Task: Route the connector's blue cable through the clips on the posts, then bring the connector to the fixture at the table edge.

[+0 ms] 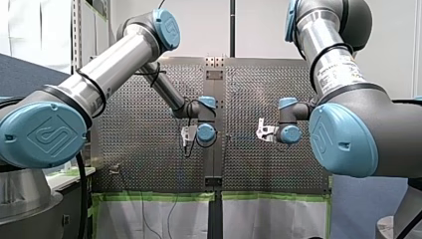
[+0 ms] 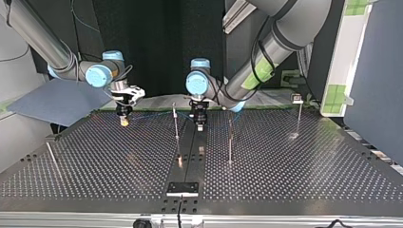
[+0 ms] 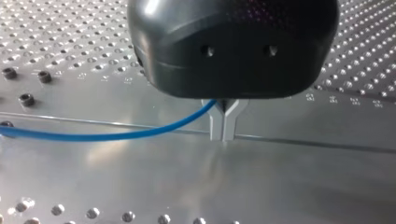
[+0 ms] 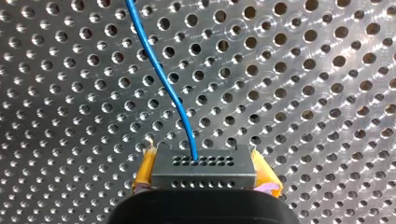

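Spreading under both arms is a silver perforated metal table [image 2: 304, 166], its holes in even rows and a smooth unperforated strip [image 2: 190, 152] running down its middle. In the top view a small black fixture plate [image 2: 182, 188] sits on that strip at the table's near edge. Three slim upright metal posts [image 2: 176, 124] stand near the strip and further to that view's right. A thin rod [image 2: 51, 154] leans near the left edge. A dark backdrop [image 2: 157, 42] hangs behind the arms there, with a blue-grey flat panel [image 2: 57, 102] at the left. In the front view, green tape [image 1: 159, 196] lines the table's lower edge above a white sheet [image 1: 149, 219].

My right claw [image 4: 204, 173], with yellow pads, is clamped on a dark grey rectangular connector [image 4: 201, 158] with rows of small holes, held just above the perforated surface. A thin blue cable [image 3: 116, 136] leaves the connector's face and curves away ahead of it.

My left claw [image 3: 224, 126], black with metal fingers, hangs over the smooth strip. Its fingertips are pressed together, and the blue cable runs into the fork just above them.

In the top view both claws hang near the table's far side, well apart from the fixture plate.
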### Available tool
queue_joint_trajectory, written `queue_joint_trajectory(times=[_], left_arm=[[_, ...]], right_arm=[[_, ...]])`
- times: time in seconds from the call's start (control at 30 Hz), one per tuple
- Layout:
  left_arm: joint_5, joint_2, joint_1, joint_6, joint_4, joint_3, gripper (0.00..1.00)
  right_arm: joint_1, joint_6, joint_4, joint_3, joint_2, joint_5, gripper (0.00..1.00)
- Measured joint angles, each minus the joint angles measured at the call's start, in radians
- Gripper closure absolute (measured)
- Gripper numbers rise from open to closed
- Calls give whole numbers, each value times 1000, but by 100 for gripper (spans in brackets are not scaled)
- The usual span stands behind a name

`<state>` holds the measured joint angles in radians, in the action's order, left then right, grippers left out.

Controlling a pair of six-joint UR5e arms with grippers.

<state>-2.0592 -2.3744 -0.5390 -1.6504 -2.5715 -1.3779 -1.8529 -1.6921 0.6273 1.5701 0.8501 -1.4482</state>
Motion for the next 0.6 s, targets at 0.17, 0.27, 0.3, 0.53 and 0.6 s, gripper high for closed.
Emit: queue_joint_trajectory(times=[0.17, 0.27, 0.3, 0.53, 0.6], left_arm=[[-15, -23, -4, 3, -21, 27, 100], [-17, -44, -6, 2, -29, 50, 100], [-17, -50, -5, 2, -30, 59, 100], [-18, -61, 1, 1, -58, 110, 100], [-18, -64, 3, 1, -63, 117, 100]], right_arm=[[0, 0, -11, -18, -3, 1, 100], [1, 0, -15, -27, -4, 2, 100], [1, 0, -16, -29, -4, 2, 100], [1, -3, -24, -51, -8, 10, 100], [1, -3, -28, -57, -8, 13, 100]])
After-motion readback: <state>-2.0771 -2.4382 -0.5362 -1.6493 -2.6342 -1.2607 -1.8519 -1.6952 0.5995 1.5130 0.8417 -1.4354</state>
